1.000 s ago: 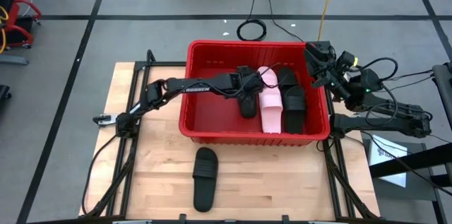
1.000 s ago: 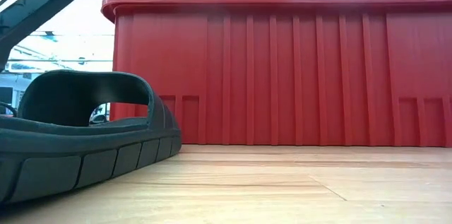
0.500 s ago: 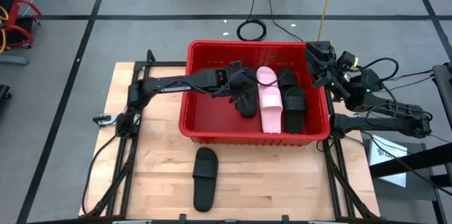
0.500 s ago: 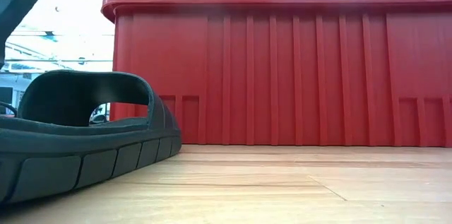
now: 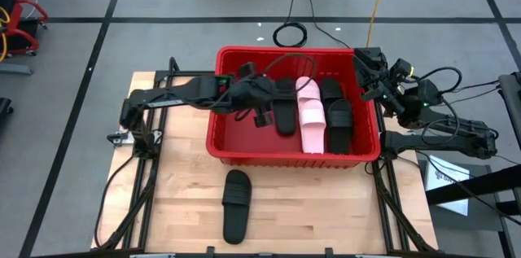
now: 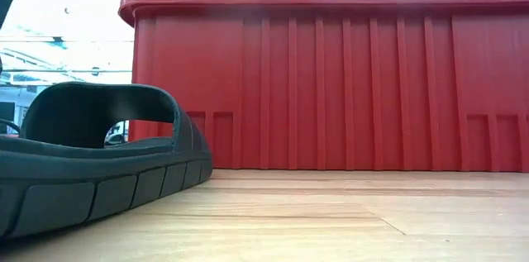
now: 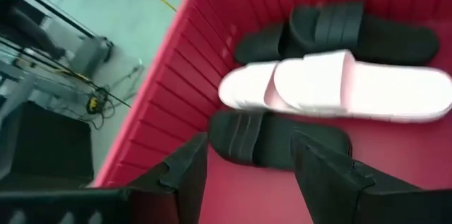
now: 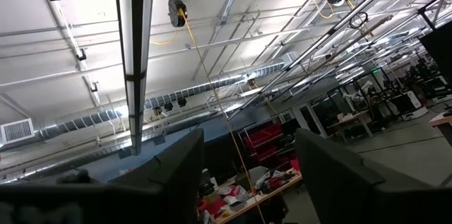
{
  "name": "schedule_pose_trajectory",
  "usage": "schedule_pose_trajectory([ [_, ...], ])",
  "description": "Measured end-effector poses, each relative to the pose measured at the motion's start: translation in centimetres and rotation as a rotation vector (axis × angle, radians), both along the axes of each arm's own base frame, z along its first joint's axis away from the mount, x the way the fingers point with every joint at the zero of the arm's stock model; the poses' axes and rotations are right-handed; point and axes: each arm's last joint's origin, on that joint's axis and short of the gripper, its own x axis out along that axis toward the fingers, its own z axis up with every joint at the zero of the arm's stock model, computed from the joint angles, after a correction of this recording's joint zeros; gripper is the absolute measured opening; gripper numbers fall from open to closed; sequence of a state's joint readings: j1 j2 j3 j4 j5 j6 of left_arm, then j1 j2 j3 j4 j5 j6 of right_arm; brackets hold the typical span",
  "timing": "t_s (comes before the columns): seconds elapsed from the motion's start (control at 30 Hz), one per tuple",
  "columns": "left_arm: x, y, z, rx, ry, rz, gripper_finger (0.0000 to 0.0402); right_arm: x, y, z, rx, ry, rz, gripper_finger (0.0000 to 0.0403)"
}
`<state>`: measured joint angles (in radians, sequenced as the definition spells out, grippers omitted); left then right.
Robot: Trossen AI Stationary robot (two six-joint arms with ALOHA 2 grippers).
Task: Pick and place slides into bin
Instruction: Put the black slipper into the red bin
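Observation:
The red bin [image 5: 244, 154] stands at the table's far middle. In it lie a black slide [image 5: 283, 110], two overlapping pale pink slides [image 5: 308, 116] and two more black slides [image 5: 334, 105], side by side on the bin's floor. Another black slide [image 5: 236, 206] lies sole-down on the table in front of the bin; the low view shows it close up [image 6: 91, 163]. My left gripper [image 5: 259, 110] hangs open and empty over the bin's left half, beside the nearest black slide [image 7: 272, 139]. My right gripper [image 5: 368, 64] is open and empty at the bin's far right corner, pointing up at the ceiling [image 8: 247, 174].
The bin's tall ribbed wall [image 6: 331, 88] rises behind the loose slide. Bare wooden table [image 5: 326, 209] lies in front of the bin to the right of that slide. Cables [image 5: 291, 34] lie on the floor beyond the table.
My left gripper has drawn back from the slides toward the table's left edge and risen, its fingertips still showing at the top of the low view. The black slide next to the pink ones stays lying on the bin's floor.

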<state>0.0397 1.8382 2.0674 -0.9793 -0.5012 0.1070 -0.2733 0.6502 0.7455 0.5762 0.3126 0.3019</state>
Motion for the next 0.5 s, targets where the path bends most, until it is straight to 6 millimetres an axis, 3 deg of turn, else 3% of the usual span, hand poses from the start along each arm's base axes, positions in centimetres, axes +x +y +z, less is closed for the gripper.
schedule_pose_trajectory([
  [0.23,-3.6,-2.9,3.9,0.012,-0.12,-0.026,0.0198,0.1,0.0,0.0,0.001,0.003,0.0,0.0212],
  [0.5,-6.6,-6.9,6.2,-0.046,-0.225,-0.122,0.0198,0.1,0.0,-0.1,0.002,0.007,0.0,0.0212],
])
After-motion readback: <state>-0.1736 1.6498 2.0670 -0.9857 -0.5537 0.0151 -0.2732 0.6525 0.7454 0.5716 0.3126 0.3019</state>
